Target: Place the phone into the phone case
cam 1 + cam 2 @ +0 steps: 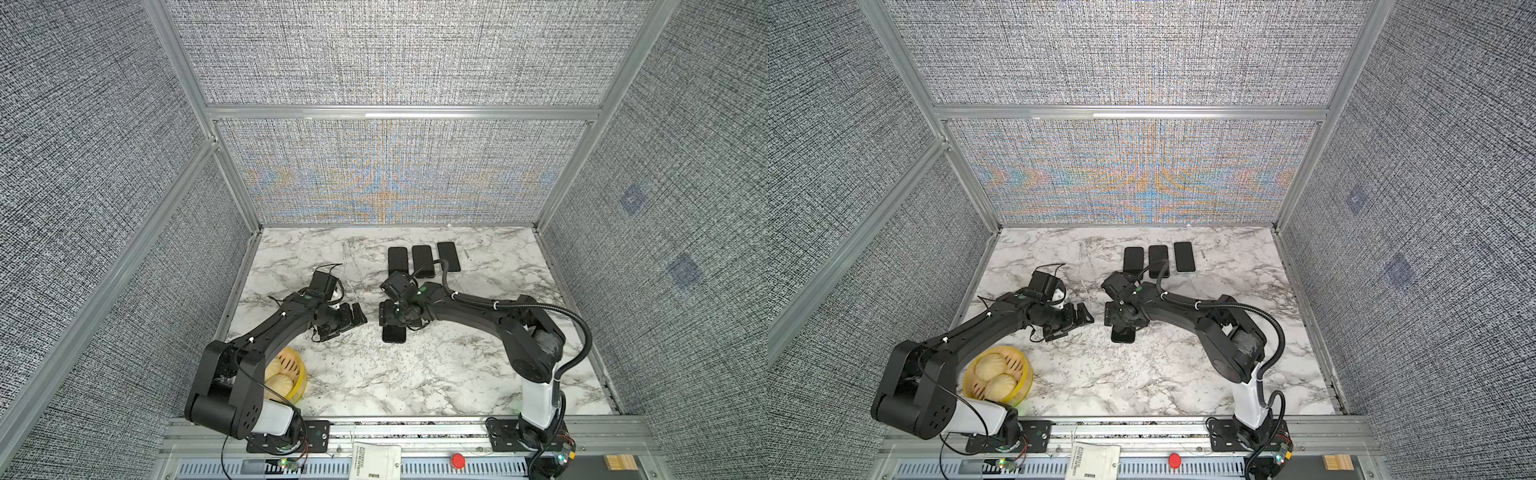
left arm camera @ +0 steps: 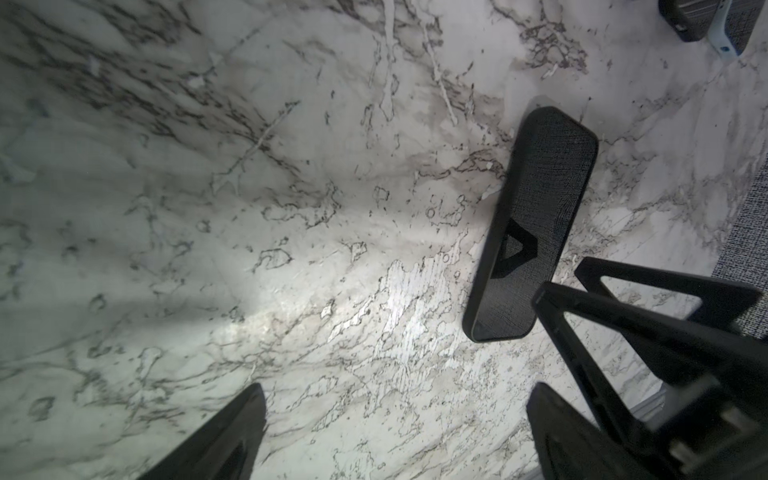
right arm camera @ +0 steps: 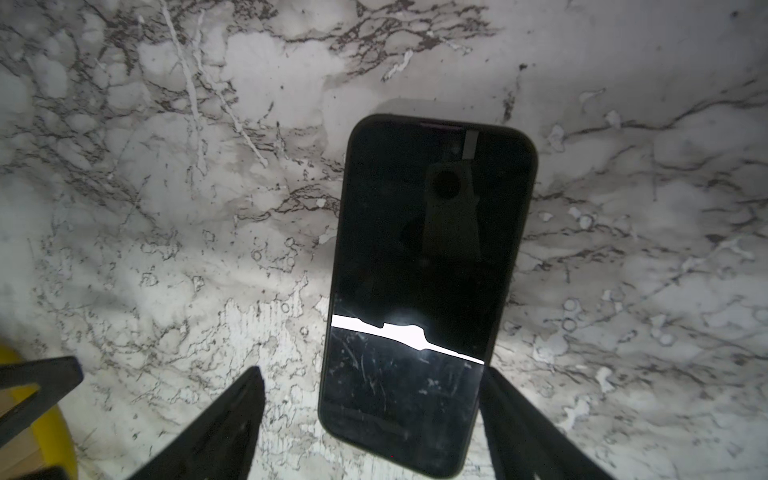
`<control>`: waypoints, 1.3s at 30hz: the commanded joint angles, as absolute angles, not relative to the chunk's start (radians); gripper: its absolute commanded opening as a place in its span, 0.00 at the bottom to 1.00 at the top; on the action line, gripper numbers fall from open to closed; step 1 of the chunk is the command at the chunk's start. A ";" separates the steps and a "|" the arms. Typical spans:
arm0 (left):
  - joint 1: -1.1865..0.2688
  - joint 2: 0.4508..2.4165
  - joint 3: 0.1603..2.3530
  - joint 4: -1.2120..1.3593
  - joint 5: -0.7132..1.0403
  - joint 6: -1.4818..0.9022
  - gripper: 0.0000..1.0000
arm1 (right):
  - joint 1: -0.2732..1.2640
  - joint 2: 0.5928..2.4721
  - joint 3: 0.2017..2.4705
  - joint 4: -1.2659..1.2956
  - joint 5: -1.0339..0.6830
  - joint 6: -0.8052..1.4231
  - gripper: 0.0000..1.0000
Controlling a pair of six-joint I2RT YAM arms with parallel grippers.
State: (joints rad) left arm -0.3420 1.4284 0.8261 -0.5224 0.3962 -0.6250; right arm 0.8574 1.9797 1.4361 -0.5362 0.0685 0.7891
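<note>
The slim black phone [image 3: 428, 270] lies flat, screen up, on the white marble-patterned desk [image 1: 457, 365], near the middle in both top views. A thin black case wall [image 2: 485, 266] runs round its edge, so I judge the phone is already sitting in the case. Whether every corner is pressed home I cannot tell.

The right claw [image 3: 372, 374] hangs right over the phone's near end, released. Its two fingers stand either side of the case without pinching it. The left claw [image 1: 358, 316] is beside it, spread wide and empty, clear of the phone. Three other dark flat slabs [image 1: 423, 261] lie in a row further back, and a round yellow steamer basket [image 1: 1029, 376] with pale buns sits by the left arm's base.

The step in hand looks like letting go briefly to grip again. When it later backs away, the right claw should rise straight up before swinging off, because a sideways move could catch a fingertip on the rim and peel the case or drag the phone. The left claw should pull back along its own side. If a corner sits proud, a gentle downward press there with fingers brought together would finish it.
</note>
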 commanded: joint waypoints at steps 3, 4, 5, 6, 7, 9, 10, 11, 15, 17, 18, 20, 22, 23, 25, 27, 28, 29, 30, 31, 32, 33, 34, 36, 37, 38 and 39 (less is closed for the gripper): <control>-0.339 1.423 0.800 -0.476 0.451 -0.631 0.99 | 0.873 2.068 1.544 -0.702 0.150 0.816 0.84; -0.339 1.425 0.805 -0.483 0.451 -0.628 0.99 | 0.874 2.076 1.552 -0.706 0.154 0.818 0.84; -0.339 1.422 0.808 -0.492 0.451 -0.626 0.99 | 0.876 2.087 1.555 -0.704 0.155 0.820 0.84; -0.338 1.416 0.810 -0.497 0.448 -0.624 0.99 | 0.878 2.095 1.558 -0.700 0.155 0.818 0.84; -0.339 1.409 0.810 -0.501 0.444 -0.623 0.99 | 0.880 2.100 1.562 -0.701 0.156 0.819 0.84; -0.339 1.397 0.811 -0.514 0.442 -0.620 0.99 | 0.883 2.113 1.573 -0.717 0.164 0.819 0.85; -0.339 1.395 0.814 -0.518 0.443 -0.618 0.99 | 0.885 2.115 1.575 -0.719 0.171 0.817 0.85; -0.339 1.393 0.816 -0.521 0.445 -0.617 0.99 | 0.888 2.115 1.575 -0.724 0.179 0.817 0.85; -0.338 1.383 0.812 -0.519 0.447 -0.623 0.99 | 0.897 2.103 1.558 -0.730 0.213 0.819 0.85; -0.339 1.377 0.804 -0.515 0.445 -0.628 0.99 | 0.896 2.100 1.543 -0.726 0.227 0.825 0.85; -0.340 1.377 0.804 -0.515 0.444 -0.629 0.99 | 0.896 2.101 1.539 -0.724 0.230 0.828 0.85; -0.339 1.380 0.805 -0.517 0.448 -0.626 0.99 | 0.897 2.100 1.548 -0.735 0.237 0.832 0.85; -0.339 1.382 0.804 -0.515 0.448 -0.627 0.99 | 0.902 2.091 1.533 -0.708 0.238 0.820 0.86; -0.339 1.382 0.802 -0.512 0.445 -0.630 0.99 | 0.901 2.089 1.525 -0.694 0.235 0.818 0.86; -0.339 1.386 0.803 -0.509 0.446 -0.630 0.99 | 0.897 2.102 1.529 -0.687 0.223 0.810 0.87; -0.339 1.391 0.802 -0.507 0.446 -0.630 0.99 | 0.894 2.128 1.537 -0.684 0.219 0.802 0.86; -0.338 1.394 0.802 -0.504 0.443 -0.632 0.99 | 0.888 2.144 1.544 -0.686 0.213 0.799 0.86; -0.339 1.398 0.803 -0.501 0.442 -0.632 0.99 | 0.881 2.158 1.546 -0.688 0.200 0.797 0.84; -0.339 1.405 0.805 -0.500 0.442 -0.632 0.99 | 0.873 2.164 1.549 -0.687 0.188 0.789 0.81; -0.339 1.410 0.808 -0.500 0.444 -0.631 0.99 | 0.864 2.164 1.546 -0.686 0.183 0.781 0.79; -0.339 1.416 0.811 -0.499 0.448 -0.629 0.99 | 0.858 2.156 1.537 -0.681 0.181 0.772 0.77; -0.338 1.419 0.814 -0.500 0.450 -0.629 0.99 | 0.849 2.141 1.523 -0.673 0.178 0.762 0.75; -0.339 1.425 0.819 -0.500 0.450 -0.627 0.99 | 0.837 2.123 1.500 -0.662 0.171 0.745 0.73; -0.338 1.436 0.831 -0.507 0.453 -0.621 0.99 | 0.803 2.080 1.461 -0.643 0.146 0.700 0.68; -0.339 1.445 0.839 -0.509 0.458 -0.617 0.99 | 0.782 2.059 1.446 -0.649 0.139 0.663 0.66; -0.339 1.455 0.848 -0.512 0.462 -0.614 0.99 | 0.756 2.042 1.438 -0.664 0.136 0.620 0.65; -0.339 1.463 0.854 -0.514 0.468 -0.611 0.99 | 0.730 2.029 1.433 -0.680 0.136 0.583 0.64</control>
